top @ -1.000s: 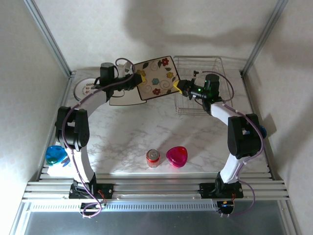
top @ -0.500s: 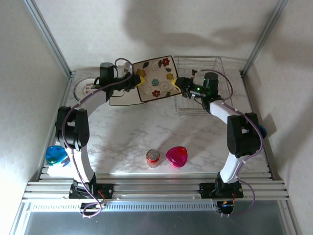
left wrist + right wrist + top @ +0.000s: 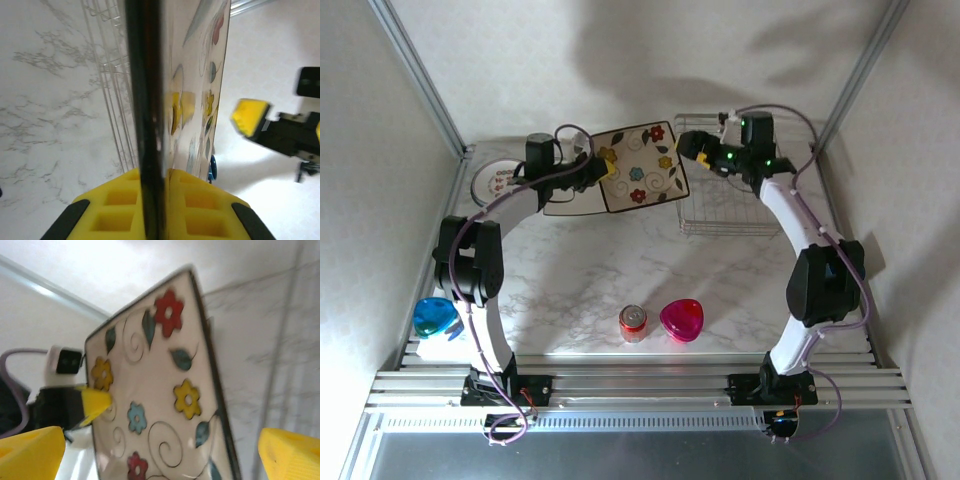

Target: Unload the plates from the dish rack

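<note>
Top external view gives the key relation: the left end effector (image 3: 603,167) is clamped on the left edge of a square plate (image 3: 640,167), cream with a brown rim and painted flowers. The plate hangs tilted in the air, reaching from these fingers to the right, toward the dish rack (image 3: 732,205). From the left wrist the plate appears edge-on, pressed tightly between the two yellow pads (image 3: 192,197). The right end effector (image 3: 697,154) stands wide open just beside the plate's right edge, over the rack's far left corner, and does not touch the plate. So the left arm alone carries the plate, and I judge that the free place for it lies to the left, where a round plate (image 3: 496,184) already rests on the table (image 3: 620,270). A drink can (image 3: 633,322) and a pink heart-shaped dish (image 3: 681,319) stand near the front. I can read no brand or writing, and the can's label is too small to tell.
</note>
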